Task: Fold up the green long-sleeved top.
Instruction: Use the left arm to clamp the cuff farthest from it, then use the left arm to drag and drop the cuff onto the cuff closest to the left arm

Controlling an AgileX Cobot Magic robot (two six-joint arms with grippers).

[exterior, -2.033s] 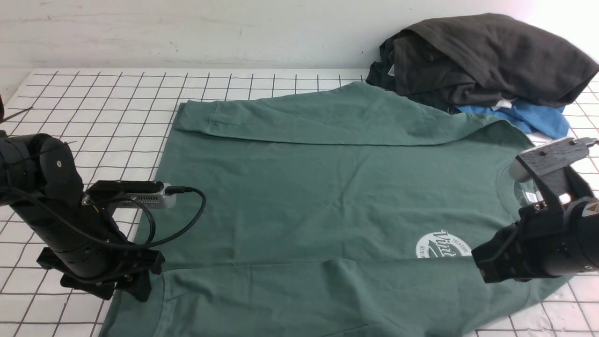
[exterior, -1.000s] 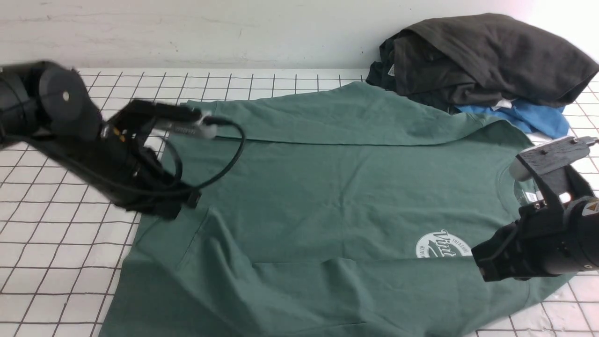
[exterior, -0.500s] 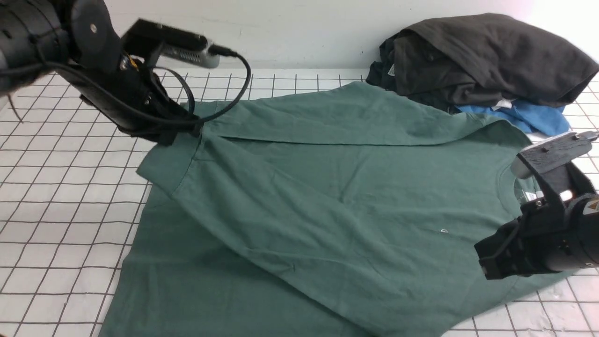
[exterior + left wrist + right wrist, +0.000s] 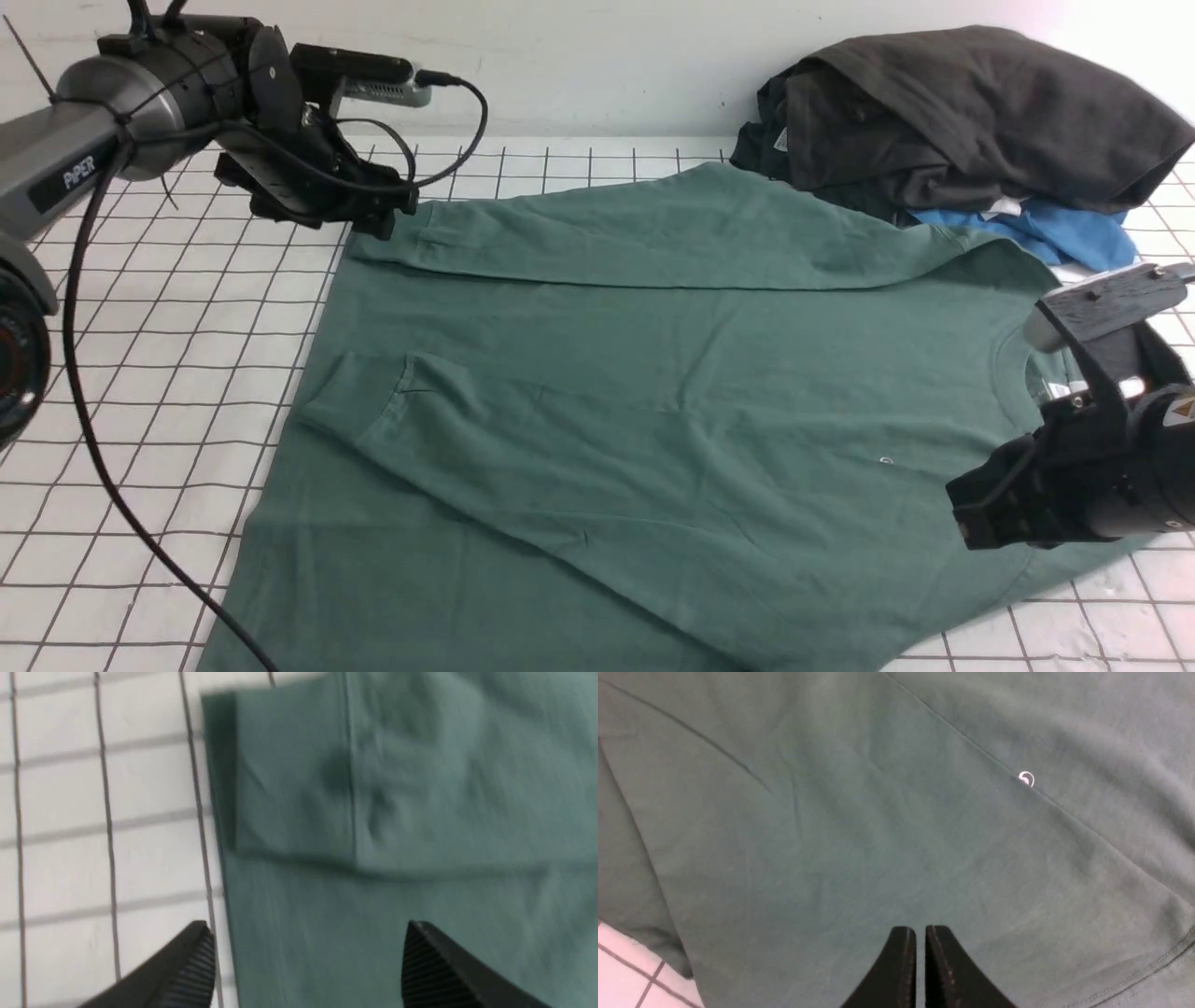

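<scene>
The green long-sleeved top [image 4: 653, 373] lies spread across the middle of the grid table [image 4: 140, 392]. At ten o'clock the left claw [image 4: 306, 927] hangs wide apart over a sleeve cuff [image 4: 289, 779], holding nothing. At four o'clock the right claw [image 4: 920, 929] is pinched almost together over the cloth, empty.

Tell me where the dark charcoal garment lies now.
Front view: the dark charcoal garment lies heaped at the far right of the table by the wall, over the blue garment, just beyond the green long-sleeved top.
</scene>
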